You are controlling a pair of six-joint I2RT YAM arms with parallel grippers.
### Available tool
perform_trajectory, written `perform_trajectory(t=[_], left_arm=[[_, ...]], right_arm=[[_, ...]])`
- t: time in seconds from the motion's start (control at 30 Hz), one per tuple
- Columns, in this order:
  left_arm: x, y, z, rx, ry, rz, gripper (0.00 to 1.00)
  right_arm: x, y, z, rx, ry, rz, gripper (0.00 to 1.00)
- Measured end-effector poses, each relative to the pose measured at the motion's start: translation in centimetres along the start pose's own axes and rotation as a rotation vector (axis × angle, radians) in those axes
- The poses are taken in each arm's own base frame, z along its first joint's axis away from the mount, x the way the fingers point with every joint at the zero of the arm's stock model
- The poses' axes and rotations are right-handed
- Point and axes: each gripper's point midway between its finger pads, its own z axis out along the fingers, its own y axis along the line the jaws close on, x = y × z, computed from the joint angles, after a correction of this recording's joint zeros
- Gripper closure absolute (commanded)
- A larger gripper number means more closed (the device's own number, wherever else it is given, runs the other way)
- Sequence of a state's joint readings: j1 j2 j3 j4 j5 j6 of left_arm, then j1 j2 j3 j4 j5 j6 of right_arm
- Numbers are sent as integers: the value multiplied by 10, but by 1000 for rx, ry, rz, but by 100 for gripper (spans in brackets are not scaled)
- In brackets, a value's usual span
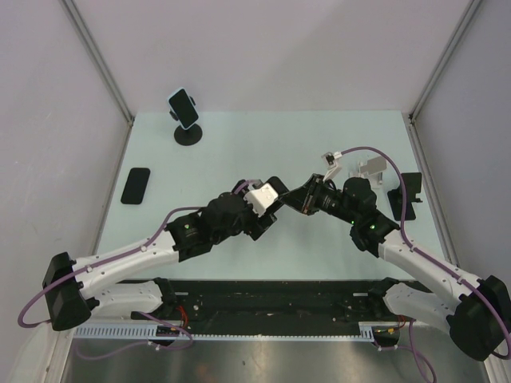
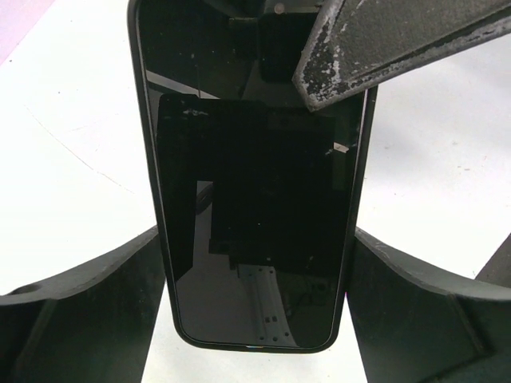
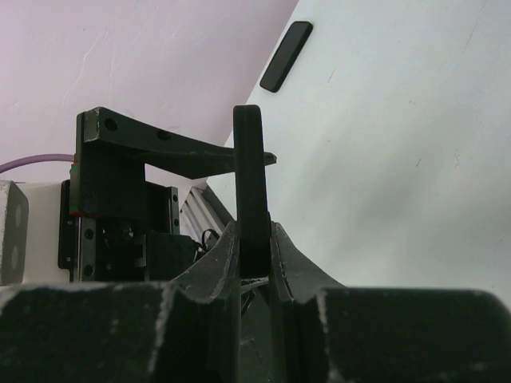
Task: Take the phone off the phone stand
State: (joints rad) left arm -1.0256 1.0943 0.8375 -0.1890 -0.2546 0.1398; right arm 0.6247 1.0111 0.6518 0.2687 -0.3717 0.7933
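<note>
- Top view: white walls box in a pale, matte green surface (image 1: 319, 144). The left arm (image 1: 192, 231) and right arm (image 1: 375, 231) meet nose to nose above its middle, seemingly for a handover. By the right edge an angular black phone stand (image 1: 407, 195) sits empty. At the back left a round-based stand (image 1: 188, 133) props up another handset (image 1: 183, 106), and a third handset (image 1: 136, 186) lies flat.
- Left wrist view: the phone (image 2: 251, 183), a glossy black slab with rounded corners, hangs clear of the surface. The left hand (image 2: 255, 239) has its matte fingers (image 2: 80, 307) spread along both long edges. Whether they press on it, I cannot tell.
- Right wrist view: the right hand (image 3: 254, 239) is clenched on the phone's two faces. The slab stands edge-on and upright, which leaves its edges free for the other hand.
</note>
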Motion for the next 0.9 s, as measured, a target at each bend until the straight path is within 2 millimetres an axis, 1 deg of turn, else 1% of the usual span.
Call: perform_trajectory(t=[0.1, 0.13, 0.17, 0.2, 0.23, 0.27, 0.3, 0.33, 0.37, 0.4, 0.43, 0.47, 0.5, 0.53, 0.63, 0.7, 0.8, 0.83, 0.9], left_arm=[[1, -2, 0, 8, 0, 0, 33], [1, -2, 0, 11, 1, 1, 41], [1, -3, 0, 15, 0, -1, 45], [1, -3, 1, 17, -1, -1, 53], [1, -4, 1, 19, -2, -1, 57], [1, -4, 0, 21, -2, -1, 61], [1, -4, 0, 21, -2, -1, 69], [1, -4, 0, 21, -2, -2, 73], [1, -4, 0, 21, -1, -1, 78], [1, -4, 0, 21, -1, -2, 85], [2, -4, 0, 22, 1, -3, 88], [4, -5, 0, 22, 9, -5, 90], [6, -5, 0, 23, 17, -4, 94], [8, -4, -1, 20, 26, -2, 95], [14, 1, -1, -13, 52, 3, 98], [20, 8, 0, -52, 75, 7, 98], [34, 20, 4, -100, 131, 3, 98], [41, 25, 6, -117, 159, -7, 98], [56, 44, 8, -164, 219, -39, 97]], right_arm=[[0, 0, 0, 0, 0, 1, 100], [0, 0, 0, 1, 0, 2, 100], [0, 0, 0, 1, 2, 2, 100], [0, 0, 0, 0, 1, 3, 100], [0, 0, 0, 1, 1, 3, 100], [0, 0, 0, 1, 2, 3, 99], [0, 0, 0, 1, 1, 3, 95], [0, -1, 0, 3, 2, 4, 78], [1, -1, 0, 6, 2, 5, 65], [1, -2, 0, 10, 1, 7, 54], [0, -3, 0, 13, -1, 10, 37], [-1, -3, 0, 15, -5, 11, 30], [-2, -4, 0, 19, -11, 0, 24], [-4, -5, -1, 25, -16, 0, 16], [-10, -11, -6, 51, -35, -7, 6], [-17, -17, -12, 79, -59, -17, 4], [-31, -29, -25, 135, -101, -33, 2], [-34, -33, -29, 153, -113, -39, 1], [-43, -44, -41, 205, -144, -52, 0]])
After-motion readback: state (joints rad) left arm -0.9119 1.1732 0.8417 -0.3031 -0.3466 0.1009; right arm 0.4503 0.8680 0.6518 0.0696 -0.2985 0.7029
